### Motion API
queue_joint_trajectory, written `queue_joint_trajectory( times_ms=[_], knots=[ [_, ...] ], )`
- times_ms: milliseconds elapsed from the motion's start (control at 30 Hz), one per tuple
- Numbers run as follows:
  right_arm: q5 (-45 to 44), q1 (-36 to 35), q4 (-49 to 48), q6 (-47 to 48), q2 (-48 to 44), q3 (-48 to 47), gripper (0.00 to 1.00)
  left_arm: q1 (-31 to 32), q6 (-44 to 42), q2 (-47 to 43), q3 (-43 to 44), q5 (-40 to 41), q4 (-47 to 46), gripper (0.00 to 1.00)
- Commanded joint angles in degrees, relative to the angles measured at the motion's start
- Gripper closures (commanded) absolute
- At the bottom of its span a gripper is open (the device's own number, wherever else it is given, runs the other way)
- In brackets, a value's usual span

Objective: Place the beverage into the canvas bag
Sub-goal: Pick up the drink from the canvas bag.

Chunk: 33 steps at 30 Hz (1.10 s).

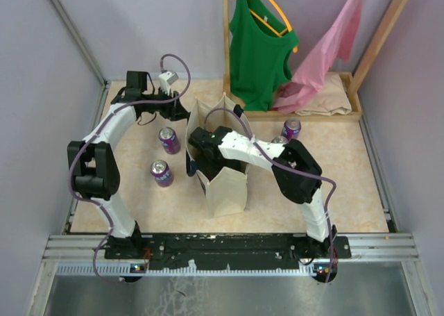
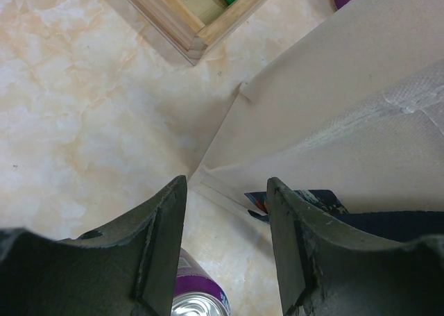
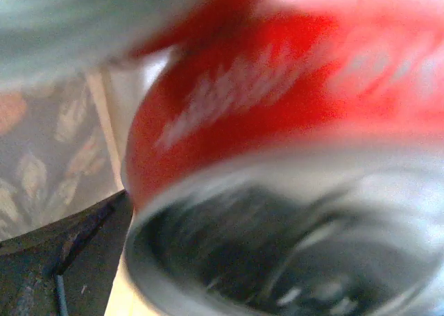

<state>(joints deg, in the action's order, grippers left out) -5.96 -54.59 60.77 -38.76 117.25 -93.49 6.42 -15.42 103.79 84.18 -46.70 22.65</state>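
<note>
- A pale marbled tabletop sits between plain walls; at its far right a wooden clothes rack holds a green top and a pink garment.
- The canvas bag stands upright in the middle of the tabletop, mouth open.
- Three purple cans wait outside it: two to the left and one to the far right.
- The right arm bends over from the right, and its tip is down inside the bag's mouth.
- Its wrist view is filled by a blurred red can with the silver top turned toward the camera. This is the beverage, and it is inside the bag.
- The right fingers are spread as wide as they go. One shows as a dark shape at lower left, and they do not look clamped on the can.
- The left fingers are apart with nothing between them. They hang just beside the bag's far left corner, above the near end of a purple can.
- The step in hand looks like a grasp: the can is in the bag and the open right fingers are about to close on it.
- The next move likely calls for closing the right fingers around the can.
</note>
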Motion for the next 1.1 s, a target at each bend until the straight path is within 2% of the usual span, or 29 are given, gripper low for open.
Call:
queue_joint_trajectory(
  times_ms=[0, 67, 200, 267, 367, 400, 600, 833, 1067],
  knots=[
    [9.3, -0.7, -1.9, 3.2, 7.9, 2.6, 0.02, 0.4, -0.8, -2.0, -0.5, -1.1, -0.6, 0.44],
    [9.3, -0.7, -1.5, 3.3, 7.9, 2.3, 0.11, 0.3, -0.8, -1.9, -0.3, -1.1, -0.7, 0.44],
    [9.9, -0.7, -0.7, 3.2, 7.1, 2.9, 0.42, 0.3, -1.0, -1.6, 0.1, -1.3, -0.9, 0.44],
    [9.9, -0.7, -0.5, 2.9, 5.9, 3.9, 0.61, 0.3, -1.1, -1.6, 0.2, -1.4, -1.0, 0.44],
    [9.5, -0.8, 0.0, 2.0, 3.6, 5.4, 0.95, 0.3, -1.0, -1.6, 0.3, -1.5, -1.1, 0.44],
    [9.0, -0.8, 0.4, 1.7, 2.9, 5.8, 1.00, 0.3, -0.8, -1.6, 0.3, -1.4, -1.0, 0.44],
    [4.5, -0.9, 2.8, 0.2, -3.0, 4.2, 1.00, 0.3, 0.3, -2.0, 0.4, -1.2, -1.2, 0.45],
    [-4.0, -0.7, 9.3, 0.5, -6.1, -9.2, 1.00, 0.3, 0.2, -1.8, 2.1, -0.6, -1.1, 0.45],
    [-8.0, 0.4, 13.8, 0.8, -6.6, -19.9, 1.00, 0.3, 0.2, -1.3, 3.4, -0.1, -0.9, 0.45]
  ],
)
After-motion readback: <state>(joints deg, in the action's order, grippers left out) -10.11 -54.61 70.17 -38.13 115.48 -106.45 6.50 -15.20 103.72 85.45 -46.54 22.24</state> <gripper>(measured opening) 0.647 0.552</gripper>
